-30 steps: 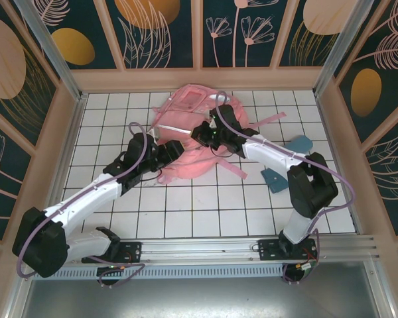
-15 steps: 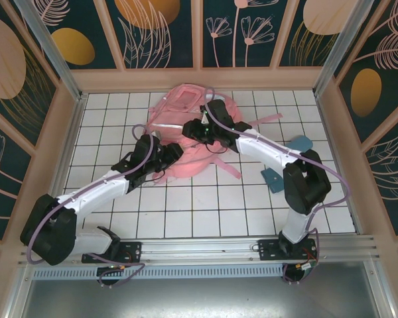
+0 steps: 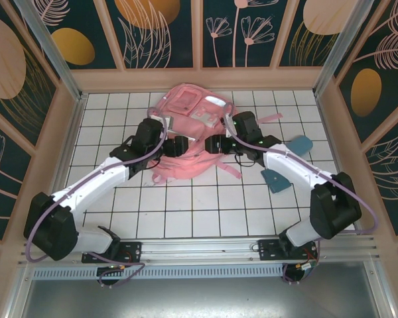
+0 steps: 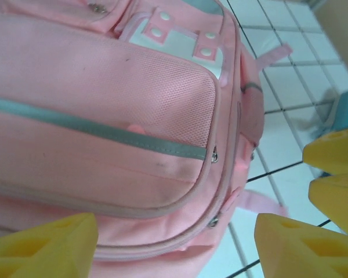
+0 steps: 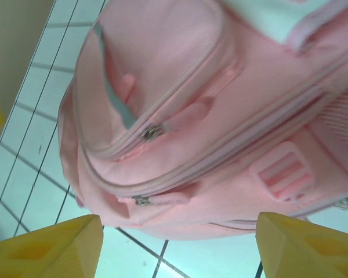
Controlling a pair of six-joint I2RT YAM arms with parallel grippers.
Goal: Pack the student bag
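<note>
At the near edge of the white tiled table [image 3: 186, 209], both arms are bolted to a metal rail [image 3: 205, 250] and reach forward toward the middle, converging from either side. The left gripper [image 3: 178, 147] hangs at the near-left flank of the student bag [image 3: 186, 136]. In its wrist view its yellow fingers [image 4: 46, 246] stand wide apart with nothing clasped between them, the bag's front pocket lying just beyond. The right gripper [image 3: 213, 144] faces it from the near-right flank, also spread. Its yellow fingers [image 5: 49, 246] frame the bag's rounded end without gripping it. The two grippers sit close together over the bag's near half. The pink backpack lies flat on the tiles at the centre of the table, toward the far side. A grey reflective strip [image 4: 104, 134] crosses its pocket, small white patches [image 4: 158, 33] sit higher up, and a zipper pull [image 5: 151, 133] rests on a closed seam. One pink strap [image 3: 229, 171] trails toward the near right and another [image 3: 270, 118] sticks out to the right. Well to the right of the bag lie two flat blue pieces, one nearer [image 3: 273, 179] and one farther [image 3: 300, 144]. Behind everything stands the patterned back wall [image 3: 199, 33].
</note>
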